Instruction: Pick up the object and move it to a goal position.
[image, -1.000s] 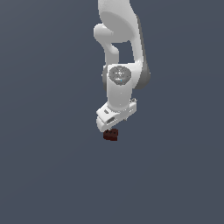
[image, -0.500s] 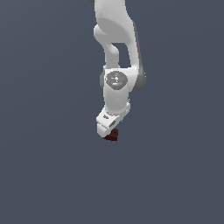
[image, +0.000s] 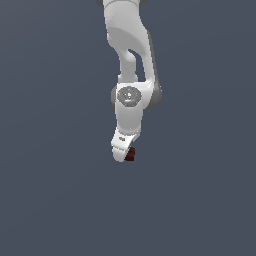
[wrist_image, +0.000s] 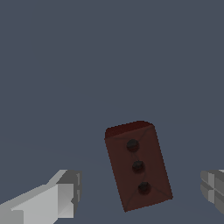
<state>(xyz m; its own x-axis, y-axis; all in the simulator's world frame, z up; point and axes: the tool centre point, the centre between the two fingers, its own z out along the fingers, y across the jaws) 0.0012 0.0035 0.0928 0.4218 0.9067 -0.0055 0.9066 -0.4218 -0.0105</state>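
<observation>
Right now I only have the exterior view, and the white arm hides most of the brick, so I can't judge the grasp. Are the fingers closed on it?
Observer: No. The gripper is open. In the wrist view both fingers stand clear of the brick, with a gap on each side.
Operator: Is the brick at least between them?
Observer: Yes, it sits between the two fingers, but it is turned somewhat off square to them.
Operator: Which face is toward the wrist camera?
Observer: A long face with three dark spots in a row.
</observation>
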